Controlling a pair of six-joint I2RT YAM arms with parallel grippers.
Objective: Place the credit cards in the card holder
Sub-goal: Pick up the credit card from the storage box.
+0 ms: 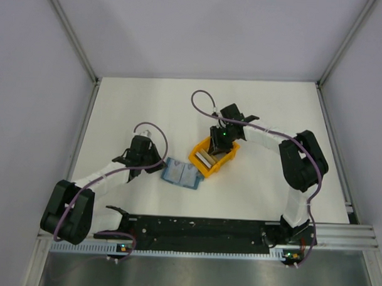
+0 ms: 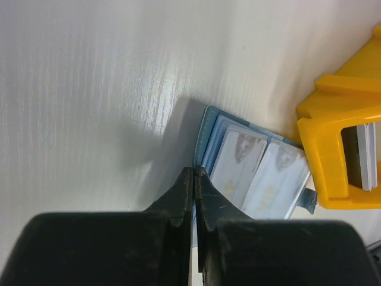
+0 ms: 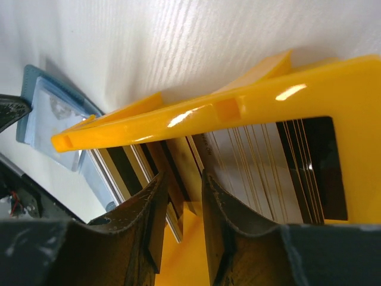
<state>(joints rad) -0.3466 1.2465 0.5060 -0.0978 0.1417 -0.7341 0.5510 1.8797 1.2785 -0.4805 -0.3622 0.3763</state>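
Observation:
The teal-blue card holder (image 1: 182, 174) lies open on the table, with two pale cards (image 2: 238, 164) in its pockets. My left gripper (image 1: 154, 164) is at its left edge, and in the left wrist view the gripper (image 2: 194, 171) is shut, pinching the holder's edge (image 2: 209, 128). Several more credit cards (image 3: 256, 161) stand on edge in the yellow bin (image 1: 223, 158). My right gripper (image 1: 216, 146) reaches down into that bin. In the right wrist view it (image 3: 183, 179) is slightly open, its fingers astride one or two cards.
The yellow bin (image 2: 324, 161) sits right beside the card holder's right edge, almost touching it. The card holder also shows in the right wrist view (image 3: 30, 83), beyond the bin wall (image 3: 196, 116). White table all round; enclosure walls at back and sides.

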